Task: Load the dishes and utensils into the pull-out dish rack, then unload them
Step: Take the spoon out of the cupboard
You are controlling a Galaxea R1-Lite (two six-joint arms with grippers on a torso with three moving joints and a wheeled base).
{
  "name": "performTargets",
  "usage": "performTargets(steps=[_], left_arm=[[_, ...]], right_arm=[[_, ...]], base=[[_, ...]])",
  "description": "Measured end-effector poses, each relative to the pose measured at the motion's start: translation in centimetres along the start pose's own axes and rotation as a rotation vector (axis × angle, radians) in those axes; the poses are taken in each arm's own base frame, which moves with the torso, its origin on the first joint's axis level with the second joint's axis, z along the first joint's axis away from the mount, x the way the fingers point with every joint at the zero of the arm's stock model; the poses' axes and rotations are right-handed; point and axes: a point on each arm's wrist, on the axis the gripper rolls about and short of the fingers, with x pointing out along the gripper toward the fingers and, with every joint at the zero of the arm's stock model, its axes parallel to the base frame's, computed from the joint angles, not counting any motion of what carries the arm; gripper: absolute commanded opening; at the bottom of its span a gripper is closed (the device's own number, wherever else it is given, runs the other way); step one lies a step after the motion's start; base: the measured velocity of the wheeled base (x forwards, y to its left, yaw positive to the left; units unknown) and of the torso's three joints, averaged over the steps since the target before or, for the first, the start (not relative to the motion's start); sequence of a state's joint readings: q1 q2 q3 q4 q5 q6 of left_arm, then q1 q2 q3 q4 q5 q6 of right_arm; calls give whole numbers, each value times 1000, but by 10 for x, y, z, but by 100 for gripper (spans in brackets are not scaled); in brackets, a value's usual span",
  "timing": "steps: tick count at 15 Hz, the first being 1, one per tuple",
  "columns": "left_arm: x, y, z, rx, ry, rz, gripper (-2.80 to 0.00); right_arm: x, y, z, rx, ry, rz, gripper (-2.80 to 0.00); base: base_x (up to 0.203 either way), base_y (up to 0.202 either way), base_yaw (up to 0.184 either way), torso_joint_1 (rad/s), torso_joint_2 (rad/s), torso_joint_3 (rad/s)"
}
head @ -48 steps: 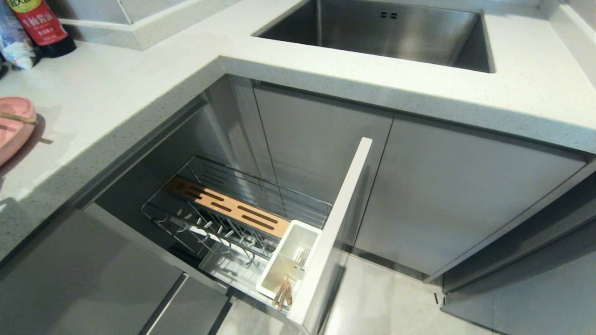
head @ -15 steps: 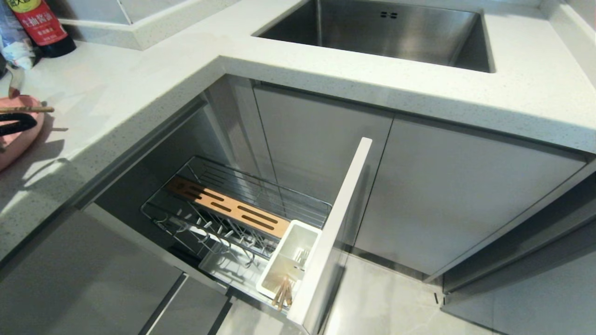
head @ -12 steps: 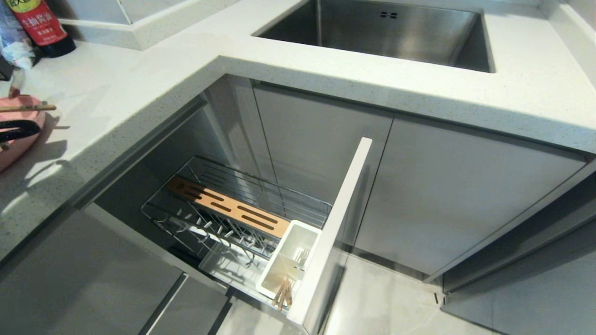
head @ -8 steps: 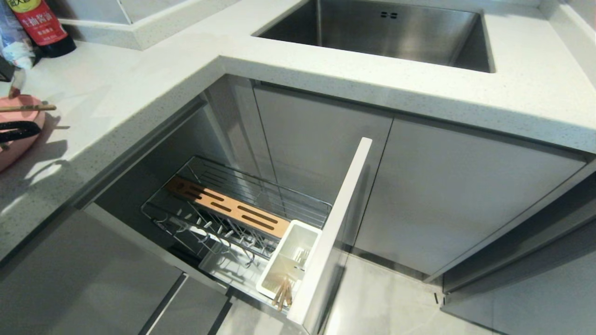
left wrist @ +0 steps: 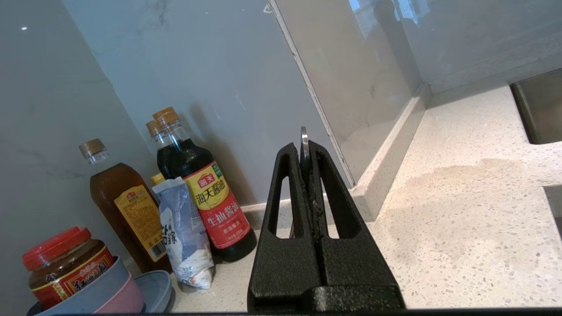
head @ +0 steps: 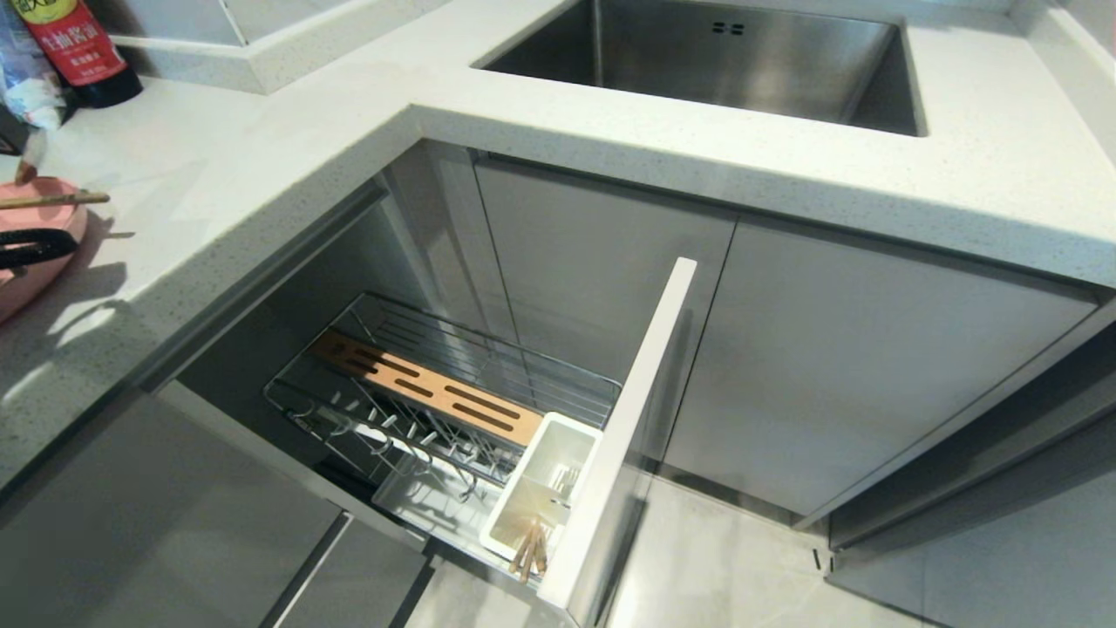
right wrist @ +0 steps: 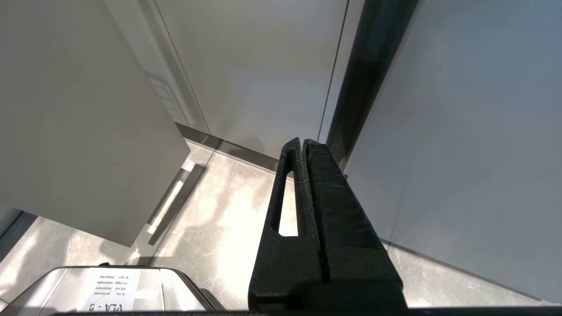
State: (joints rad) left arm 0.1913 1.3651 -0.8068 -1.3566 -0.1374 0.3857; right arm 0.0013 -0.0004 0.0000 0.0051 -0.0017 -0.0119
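I have the fork (left wrist: 303, 142) in the left gripper (left wrist: 306, 151): both black fingers are clenched on it, and only a thin silver sliver shows above the fingertips in the left wrist view. In the head view that gripper (head: 35, 247) sits at the 9 o'clock edge of frame, over the pink plate (head: 30, 279) on the worktop (head: 261, 166). One wooden chopstick (head: 57, 200) lies across the plate's far rim, its tip poking past toward 3 o'clock.

The pull-out dish rack (head: 445, 410) stands open below the worktop, at about 6 o'clock from the sink (head: 724, 61). Its wooden strip (head: 427, 388) runs along the basket, and the white utensil caddy (head: 540, 484) sits against the grey cabinet front (head: 628, 427). Wooden stick ends (head: 529, 549) show in the caddy's near compartment.

Behind the held fork, the left wrist view shows a soy sauce bottle (left wrist: 206, 193), an amber bottle (left wrist: 125, 206), a white pouch (left wrist: 182, 232), a red-lidded jar (left wrist: 66, 263) and stacked pink and blue bowls (left wrist: 114, 294) against the wall.

Right gripper (right wrist: 303, 151): parked, fingers pressed together on nothing, pointed at floor tiles (right wrist: 228, 219) beside cabinet panels.
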Motion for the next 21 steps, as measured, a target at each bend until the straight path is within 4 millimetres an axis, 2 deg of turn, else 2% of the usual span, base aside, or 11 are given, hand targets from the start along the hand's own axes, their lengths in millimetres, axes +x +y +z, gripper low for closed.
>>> performTargets(steps=[1, 13, 17, 18, 21], left_arm=[[0, 0, 0, -2, 1, 0, 0], [4, 4, 6, 4, -26, 16, 0], [6, 8, 14, 5, -45, 39, 0], [6, 9, 17, 5, -40, 56, -280], [11, 16, 30, -20, -6, 97, -280]], right_arm=[[0, 0, 0, 0, 0, 0, -280], [0, 0, 0, 0, 0, 0, -280], [0, 0, 0, 0, 0, 0, -280], [0, 0, 0, 0, 0, 0, -280], [0, 0, 0, 0, 0, 0, -280]], base=[[0, 0, 0, 0, 0, 0], [0, 0, 0, 0, 0, 0], [0, 0, 0, 0, 0, 0], [0, 0, 0, 0, 0, 0], [0, 0, 0, 0, 0, 0]])
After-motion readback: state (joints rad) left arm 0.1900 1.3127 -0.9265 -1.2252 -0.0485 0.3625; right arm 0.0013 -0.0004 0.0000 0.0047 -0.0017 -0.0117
